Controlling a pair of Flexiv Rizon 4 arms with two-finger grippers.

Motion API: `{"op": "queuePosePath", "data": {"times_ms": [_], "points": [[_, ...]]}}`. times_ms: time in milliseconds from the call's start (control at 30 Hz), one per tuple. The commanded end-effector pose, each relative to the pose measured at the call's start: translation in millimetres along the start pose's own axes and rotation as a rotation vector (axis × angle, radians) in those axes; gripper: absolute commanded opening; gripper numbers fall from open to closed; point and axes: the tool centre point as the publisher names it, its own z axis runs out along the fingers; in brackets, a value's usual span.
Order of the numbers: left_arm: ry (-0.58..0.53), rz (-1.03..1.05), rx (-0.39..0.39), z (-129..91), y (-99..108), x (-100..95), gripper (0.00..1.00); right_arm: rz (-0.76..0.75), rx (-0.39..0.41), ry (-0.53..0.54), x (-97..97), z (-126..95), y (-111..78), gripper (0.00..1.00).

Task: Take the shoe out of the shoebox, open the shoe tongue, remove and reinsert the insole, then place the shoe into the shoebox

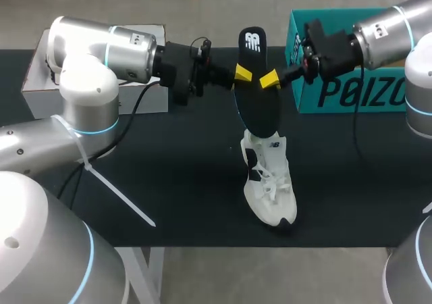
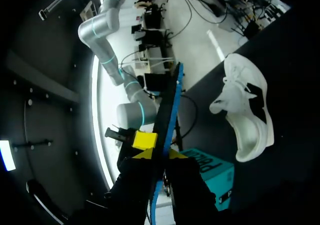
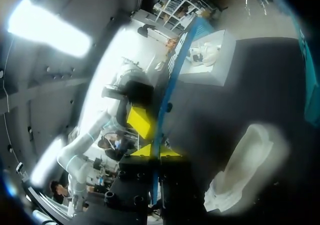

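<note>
Head view: my left gripper (image 1: 243, 73) and right gripper (image 1: 270, 81) both pinch insole (image 1: 256, 108) from opposite sides, midair. Its long axis points down at shoe (image 1: 270, 186), just below (reinsertion lines up, I judge). Shoebox (image 1: 337, 91) behind right arm.

Left wrist view: insole edge-on, clamped between my fingers; shoe ahead, off to one side.

Right wrist view: insole clamped likewise; shoe beside gripper.
</note>
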Motion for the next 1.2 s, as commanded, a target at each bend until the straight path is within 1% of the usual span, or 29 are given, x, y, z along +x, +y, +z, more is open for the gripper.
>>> {"op": "queuePosePath", "data": {"times_ms": [33,200,267,333,367,433,500,567,600,667,733,800,1033,1100,1200], "points": [[0.000,0.002,-0.001,1,0,0.4,1.00,-0.001,-0.017,-0.014,1.3,-1,-1.7,0.00],[0.041,-0.117,0.031,-9,-10,-6.4,1.00,0.012,-0.038,-0.045,-2.0,-5,-6.6,0.00],[0.058,-0.176,0.028,-17,-18,-9.7,1.00,0.017,-0.041,-0.051,-5.0,-7,-8.5,0.00],[0.037,-0.253,0.016,-27,-25,-11.2,1.00,0.019,-0.040,-0.057,-6.6,-7,-10.0,0.00],[0.033,-0.298,0.025,-32,-30,-11.5,1.00,0.019,-0.041,-0.058,-7.1,-8,-10.3,0.00],[0.068,-0.356,0.038,-41,-42,-11.2,1.00,0.018,-0.040,-0.063,-8.9,-9,-10.5,0.00],[0.074,-0.442,0.066,-50,-57,-7.9,1.00,0.017,-0.040,-0.065,-9.5,-9,-10.4,0.00],[0.121,-0.514,0.086,-60,-73,-2.1,1.00,0.008,-0.041,-0.066,-9.7,-9,-10.3,0.00],[0.124,-0.534,0.093,-64,-80,0.7,1.00,0.007,-0.042,-0.065,-9.7,-9,-10.4,0.00],[0.127,-0.578,0.117,-69,-92,5.2,1.00,0.001,-0.045,-0.060,-9.3,-9,-10.6,0.00],[0.129,-0.605,0.125,-72,-99,8.0,1.00,-0.005,-0.046,-0.051,-9.0,-8,-10.9,0.00],[0.120,-0.613,0.129,-74,-102,8.4,1.00,-0.008,-0.045,-0.048,-8.1,-7,-11.2,0.00],[0.119,-0.607,0.134,-73,-103,7.1,1.00,-0.020,-0.033,-0.035,-5.0,-4,-10.1,0.00],[0.124,-0.607,0.141,-72,-102,8.1,1.00,-0.014,-0.015,-0.052,-4.7,-2,-9.1,0.00],[0.144,-0.622,0.127,-73,-102,10.0,1.00,-0.014,-0.015,-0.052,-4.7,-2,-9.1,0.00]]}}
